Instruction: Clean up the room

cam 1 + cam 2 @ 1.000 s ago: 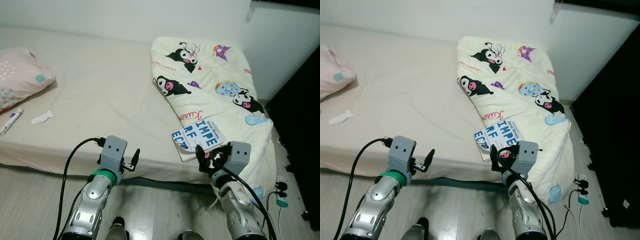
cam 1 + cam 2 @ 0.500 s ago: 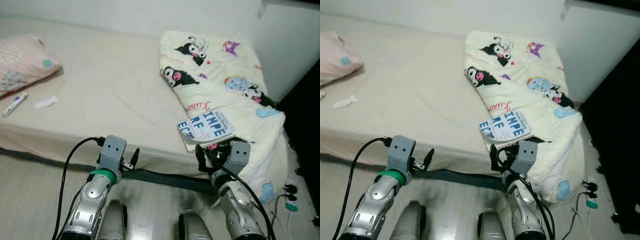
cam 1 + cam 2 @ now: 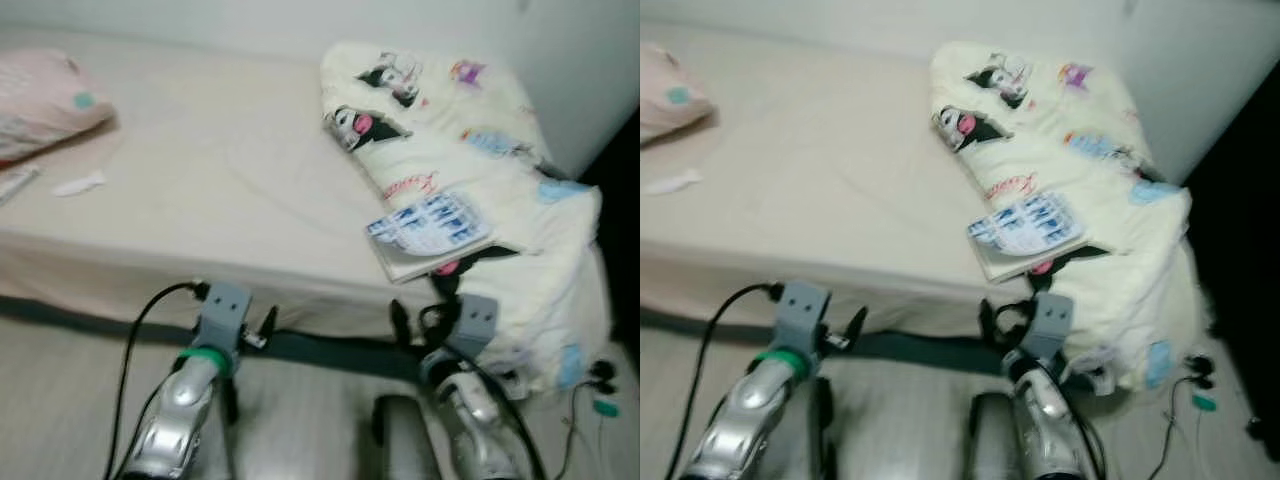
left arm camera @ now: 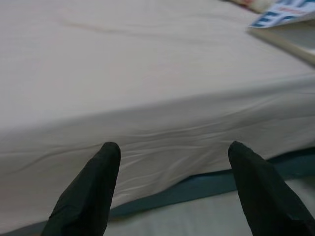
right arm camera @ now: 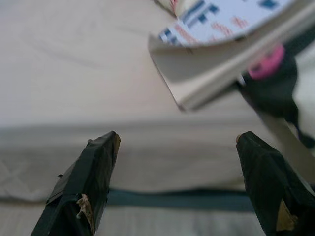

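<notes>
The right pincer (image 3: 1002, 322) hangs spread and empty in front of the bed's (image 3: 200, 200) near edge, just below the book (image 3: 428, 228). The left pincer (image 3: 252, 330) is likewise spread, holding nothing, level with the mattress side and well to the left of the book. The book lies cover-up on the folded blanket (image 3: 470, 150), its near corner jutting past the blanket's edge toward the right pincer; in the right wrist view its pages (image 5: 231, 73) sit above and between the two fingers (image 5: 88, 182). A pillow (image 3: 45, 105), a scrap of tissue (image 3: 78, 184) and a small tube (image 3: 12, 183) lie far off at the other end of the bed. The step in hand looks like an approach to the book. Next the right arm would need to rise and reach forward so the fingers straddle the book's overhanging corner before closing.
</notes>
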Controlling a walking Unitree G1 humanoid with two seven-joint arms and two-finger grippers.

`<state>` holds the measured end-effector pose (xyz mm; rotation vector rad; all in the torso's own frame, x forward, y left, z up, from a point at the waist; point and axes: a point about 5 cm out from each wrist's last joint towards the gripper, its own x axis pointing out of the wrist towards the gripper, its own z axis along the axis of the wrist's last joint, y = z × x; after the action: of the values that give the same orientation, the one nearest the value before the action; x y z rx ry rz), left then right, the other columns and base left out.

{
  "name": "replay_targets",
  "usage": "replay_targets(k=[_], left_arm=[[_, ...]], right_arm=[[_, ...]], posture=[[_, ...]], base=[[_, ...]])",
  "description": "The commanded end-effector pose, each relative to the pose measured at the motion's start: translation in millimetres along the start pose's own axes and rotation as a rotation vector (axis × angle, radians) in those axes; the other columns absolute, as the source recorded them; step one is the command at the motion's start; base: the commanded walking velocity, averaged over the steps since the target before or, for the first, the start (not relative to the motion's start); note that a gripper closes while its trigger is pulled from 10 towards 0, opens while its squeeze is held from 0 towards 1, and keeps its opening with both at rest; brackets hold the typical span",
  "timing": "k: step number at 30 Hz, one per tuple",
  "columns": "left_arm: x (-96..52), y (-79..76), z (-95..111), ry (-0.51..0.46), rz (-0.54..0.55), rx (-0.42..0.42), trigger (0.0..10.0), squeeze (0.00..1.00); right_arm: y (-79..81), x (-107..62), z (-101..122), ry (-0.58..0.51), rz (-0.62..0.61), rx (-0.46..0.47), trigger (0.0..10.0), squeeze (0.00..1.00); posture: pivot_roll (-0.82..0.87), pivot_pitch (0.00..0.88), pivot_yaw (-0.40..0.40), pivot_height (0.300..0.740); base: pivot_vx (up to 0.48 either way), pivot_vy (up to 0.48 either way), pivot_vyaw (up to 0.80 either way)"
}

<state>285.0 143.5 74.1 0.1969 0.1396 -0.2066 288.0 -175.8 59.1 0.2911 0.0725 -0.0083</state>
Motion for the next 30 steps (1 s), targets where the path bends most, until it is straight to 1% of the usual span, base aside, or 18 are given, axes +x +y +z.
replay_targets(k=[1,3,5,7,8,10,12,15,16,17,18,19,20,21,22,23,26,30], left_arm=[[-1.3,-3.1,-5,0.022,-0.014,0.000,10.0,0.00],[-1.5,-3.0,-5,0.022,-0.014,0.001,10.0,0.00],[-2.0,-2.4,-5,0.022,-0.013,0.002,10.0,0.00],[-2.2,-2.3,-5,0.022,-0.012,0.003,10.0,0.00],[-2.7,-2.0,-5,0.022,-0.012,0.003,10.0,0.00],[-3.0,-2.0,-5,0.023,-0.012,0.004,10.0,0.00],[-3.9,-2.3,-5,0.024,-0.013,0.004,10.0,0.00],[-4.5,-2.6,-5,0.025,-0.015,0.004,10.0,0.00],[-5.0,-2.8,-6,0.026,-0.019,0.006,10.0,0.00],[-5.0,-2.8,-6,0.026,-0.019,0.006,10.0,0.00],[-5.3,-2.9,-6,0.027,-0.021,0.007,10.0,0.00],[-5.3,-2.9,-6,0.027,-0.021,0.007,10.0,0.00],[-5.5,-2.7,-6,0.028,-0.023,0.010,10.0,0.00],[-5.6,-2.2,-6,0.028,-0.024,0.013,10.0,0.00],[-5.6,-2.2,-6,0.028,-0.024,0.013,10.0,0.00],[-5.4,-0.8,-5,0.028,-0.022,0.015,10.0,0.00],[-5.4,-0.4,-4,0.027,-0.020,0.015,10.0,0.00],[-5.5,-0.5,-4,0.026,-0.022,0.018,10.0,0.00]], right_arm=[[-6.1,1.9,8,-0.038,-0.014,0.012,10.0,0.00],[-9.2,5.4,14,-0.059,-0.023,0.039,10.0,0.00],[-18.1,12.5,27,-0.103,-0.059,0.118,10.0,0.00],[-19.8,13.5,29,-0.111,-0.068,0.134,10.0,0.00],[-23.3,15.4,33,-0.128,-0.086,0.178,10.0,0.00],[-24.8,16.2,34,-0.137,-0.094,0.200,10.0,0.00],[-30.3,17.9,38,-0.156,-0.124,0.267,10.0,0.00],[-35.7,19.4,40,-0.170,-0.144,0.292,10.0,0.00],[-38.1,21.7,41,-0.173,-0.139,0.334,10.0,0.16],[-38.1,21.7,41,-0.173,-0.139,0.334,10.0,0.16],[-39.6,23.3,42,-0.175,-0.134,0.366,10.0,0.88],[-39.6,23.3,42,-0.175,-0.134,0.366,10.0,0.88],[-37.4,25.6,42,-0.171,-0.115,0.419,10.0,1.00],[-35.1,26.9,41,-0.166,-0.100,0.455,10.0,1.00],[-35.1,26.9,41,-0.166,-0.100,0.455,10.0,1.00],[-33.4,27.0,37,-0.154,-0.100,0.494,10.0,1.00],[-35.7,27.1,34,-0.148,-0.105,0.515,10.0,1.00],[-34.1,31.2,35,-0.128,-0.036,0.560,10.0,1.00]], posture=[[0.03,0.083,-0.007,0.524],[0.03,0.083,-0.006,0.524],[0.03,0.086,-0.005,0.524],[0.03,0.086,-0.005,0.524],[0.04,0.090,-0.004,0.524],[0.04,0.090,-0.004,0.524],[0.04,0.095,-0.003,0.524],[0.04,0.099,0.001,0.524],[0.04,0.103,0.005,0.524],[0.04,0.103,0.005,0.524],[0.04,0.103,0.005,0.524],[0.04,0.103,0.005,0.524],[0.05,0.107,0.006,0.524],[0.05,0.107,0.006,0.524],[0.05,0.107,0.006,0.524],[0.05,0.108,0.007,0.524],[0.05,0.109,0.008,0.524],[0.06,0.113,0.012,0.524]], base=[[0.000,0.000,0.00],[0.000,0.000,0.00],[0.000,0.000,0.00],[0.000,0.000,0.00],[0.000,0.000,0.00],[0.000,0.000,0.00],[0.000,0.000,0.00],[0.000,0.000,0.00],[0.000,0.000,0.00],[0.000,0.000,0.00],[0.000,0.000,0.00],[0.000,0.000,0.00],[0.000,0.000,0.00],[0.000,0.000,0.00],[0.000,0.000,0.00],[0.000,0.000,0.00],[0.000,0.000,0.00],[0.000,0.000,0.00]])
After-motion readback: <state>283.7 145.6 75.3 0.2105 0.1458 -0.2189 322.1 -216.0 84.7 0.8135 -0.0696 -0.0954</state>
